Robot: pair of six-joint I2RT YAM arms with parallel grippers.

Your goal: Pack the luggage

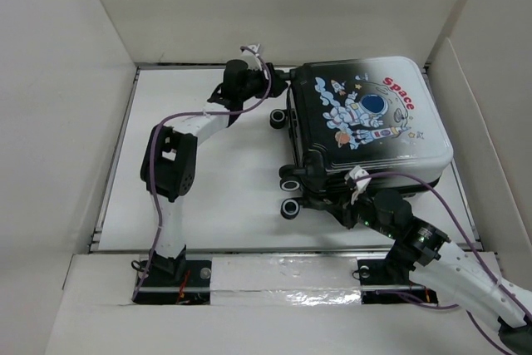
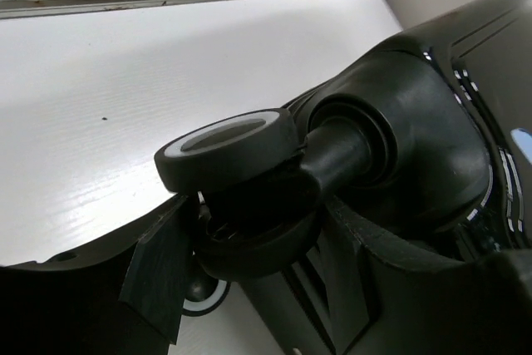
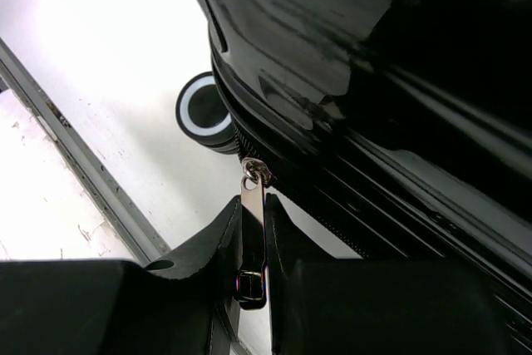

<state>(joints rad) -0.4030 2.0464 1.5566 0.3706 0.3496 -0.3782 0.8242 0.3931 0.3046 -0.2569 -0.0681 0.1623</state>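
The luggage (image 1: 374,118) lies flat and closed at the back right of the table, astronaut and red "Space" print facing up. My left gripper (image 1: 268,93) is at its far left corner. In the left wrist view its jaws (image 2: 266,263) straddle a black-and-white caster wheel (image 2: 229,151), with the left finger (image 2: 162,276) against the caster. My right gripper (image 1: 356,204) is at the luggage's near edge. In the right wrist view it (image 3: 253,234) is shut on the silver zipper pull (image 3: 253,214), which hangs from the slider on the black zipper line.
Two more wheels (image 1: 291,193) stick out at the luggage's near left corner; one shows in the right wrist view (image 3: 202,114). White walls enclose the table on the left, back and right. A metal rail (image 1: 274,251) runs along the near edge.
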